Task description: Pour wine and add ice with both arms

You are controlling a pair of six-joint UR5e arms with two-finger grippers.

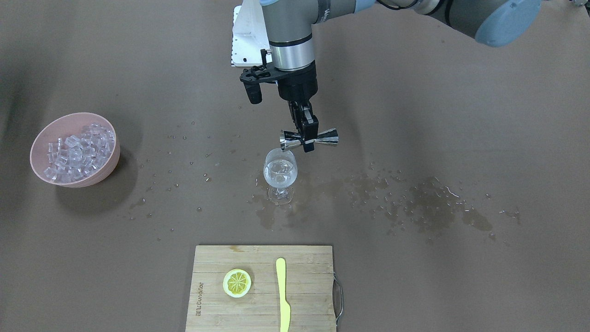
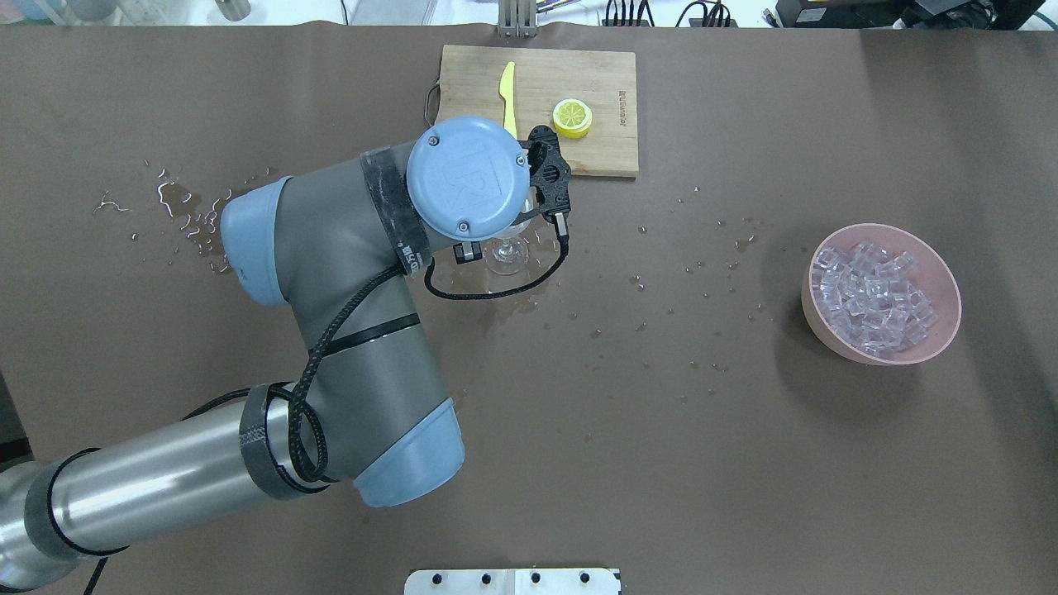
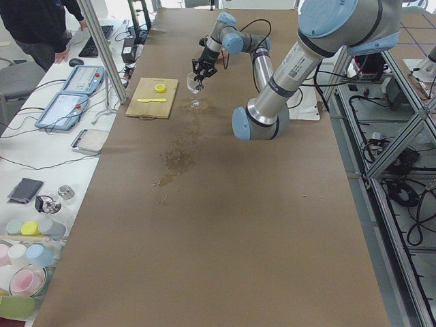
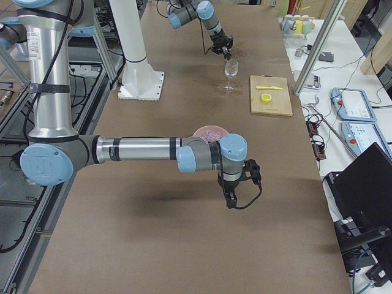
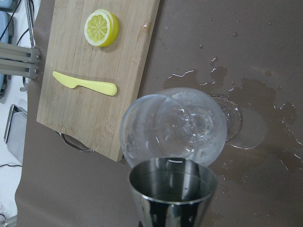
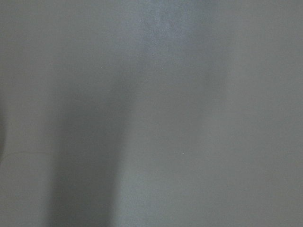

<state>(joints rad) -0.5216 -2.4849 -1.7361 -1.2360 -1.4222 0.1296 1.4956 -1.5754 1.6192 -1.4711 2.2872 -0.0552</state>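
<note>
My left gripper (image 1: 305, 133) is shut on the waist of a steel jigger (image 1: 309, 138), which lies tipped on its side with its mouth just over the rim of the wine glass (image 1: 280, 171). In the left wrist view the jigger (image 5: 173, 189) shows its open mouth below the glass (image 5: 175, 125). A little clear wine sits in the glass bowl. Ice cubes (image 1: 78, 152) fill a pink bowl (image 1: 108, 173) near the table's middle. My right gripper (image 4: 234, 197) hangs over bare table near that bowl. I cannot tell whether it is open or shut.
A wooden cutting board (image 1: 262, 304) with a lemon slice (image 1: 237, 282) and a yellow knife (image 1: 282, 295) lies beyond the glass. Spilled water (image 1: 428, 203) wets the brown table cover. A person (image 3: 41, 27) stands by the side bench.
</note>
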